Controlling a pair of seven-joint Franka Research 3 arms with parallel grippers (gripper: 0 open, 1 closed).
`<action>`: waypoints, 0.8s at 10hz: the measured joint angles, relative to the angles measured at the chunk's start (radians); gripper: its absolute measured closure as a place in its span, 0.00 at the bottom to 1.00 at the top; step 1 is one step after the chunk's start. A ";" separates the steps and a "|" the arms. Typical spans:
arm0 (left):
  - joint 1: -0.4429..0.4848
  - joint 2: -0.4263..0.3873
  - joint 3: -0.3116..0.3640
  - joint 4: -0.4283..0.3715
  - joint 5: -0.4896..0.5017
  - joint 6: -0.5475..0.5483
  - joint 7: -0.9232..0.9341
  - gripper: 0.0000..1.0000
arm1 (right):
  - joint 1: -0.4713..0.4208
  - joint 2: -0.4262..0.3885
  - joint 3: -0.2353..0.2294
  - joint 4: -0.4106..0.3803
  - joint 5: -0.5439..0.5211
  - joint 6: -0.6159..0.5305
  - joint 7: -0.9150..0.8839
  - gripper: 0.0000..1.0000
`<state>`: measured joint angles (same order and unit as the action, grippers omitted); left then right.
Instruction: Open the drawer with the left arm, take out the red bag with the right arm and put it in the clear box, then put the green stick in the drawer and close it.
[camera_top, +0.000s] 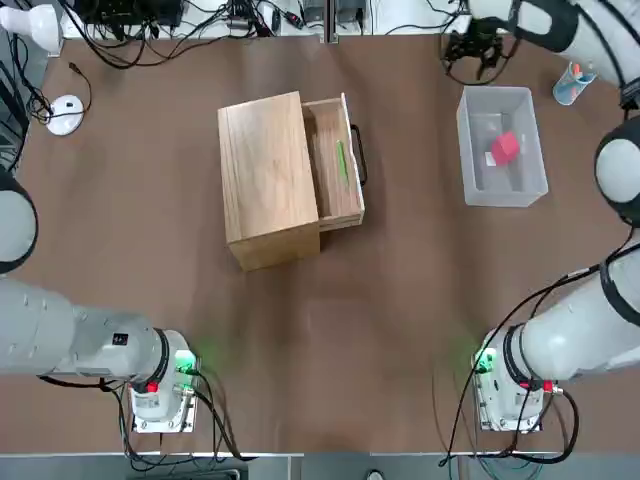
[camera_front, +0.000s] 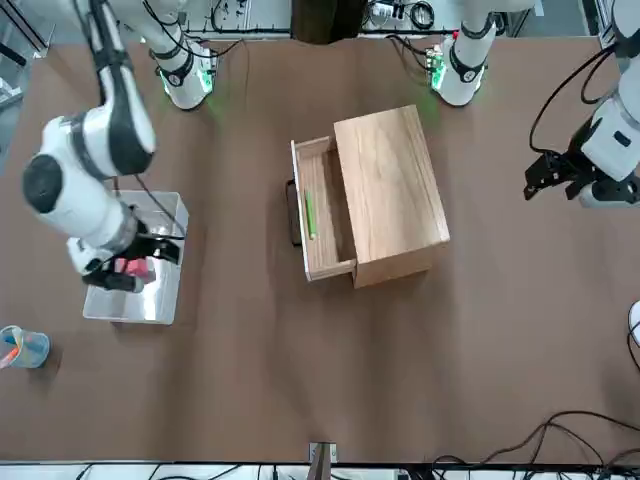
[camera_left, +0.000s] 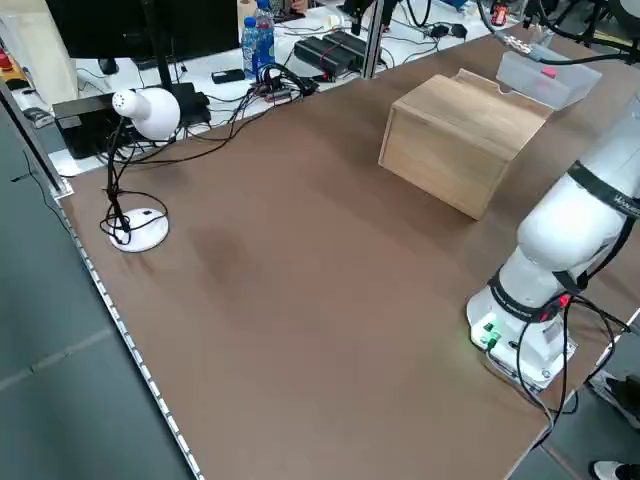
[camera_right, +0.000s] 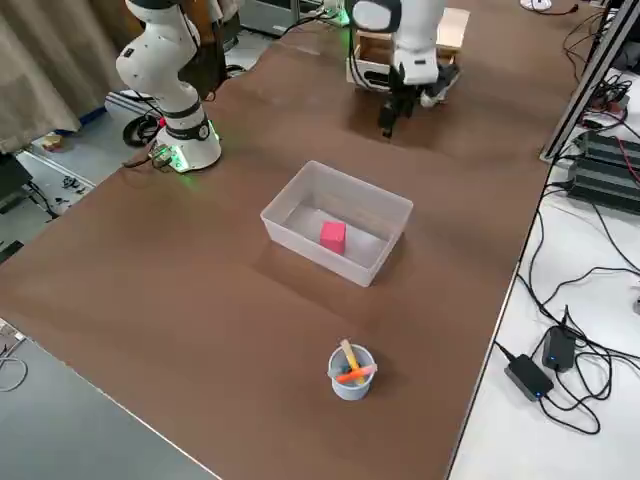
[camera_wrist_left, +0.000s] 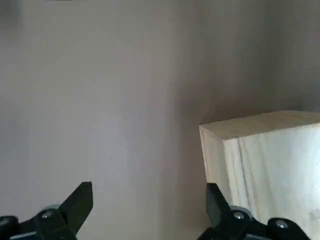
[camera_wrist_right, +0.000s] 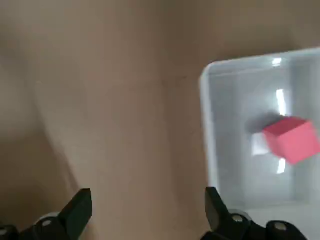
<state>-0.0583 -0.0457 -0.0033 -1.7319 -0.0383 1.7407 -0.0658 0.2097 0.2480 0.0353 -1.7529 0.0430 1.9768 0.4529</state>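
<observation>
1. Drawer stood pulled out of the cabinet, green stick lying inside; only closing seemed left.
2. Red bag sat in the clear box.
3. Right gripper hung beyond the box, jaws wide, empty.
4. Left gripper hovered off the cabinet's closed side, jaws wide, empty.

Both tools — left, right — wide open

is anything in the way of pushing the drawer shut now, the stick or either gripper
Nothing visible blocks it. The green stick lies flat inside the open drawer, below its walls. The table in front of the black handle is bare, and both grippers are away from the cabinet.
</observation>
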 joint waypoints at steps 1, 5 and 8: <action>0.007 0.000 0.000 0.000 0.000 0.000 0.001 0.01 | 0.074 0.000 0.002 0.009 0.001 0.001 0.149 0.00; 0.008 0.003 -0.002 0.009 0.022 0.000 0.001 0.01 | 0.216 0.013 -0.003 0.034 0.032 0.063 0.396 0.19; 0.008 0.045 -0.005 0.084 0.024 -0.042 0.001 0.01 | 0.209 0.075 -0.015 0.034 0.160 0.071 0.450 0.69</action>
<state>-0.0500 -0.0004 -0.0078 -1.6475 -0.0147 1.6989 -0.0647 0.4183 0.3227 0.0199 -1.7190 0.2025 2.0480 0.9031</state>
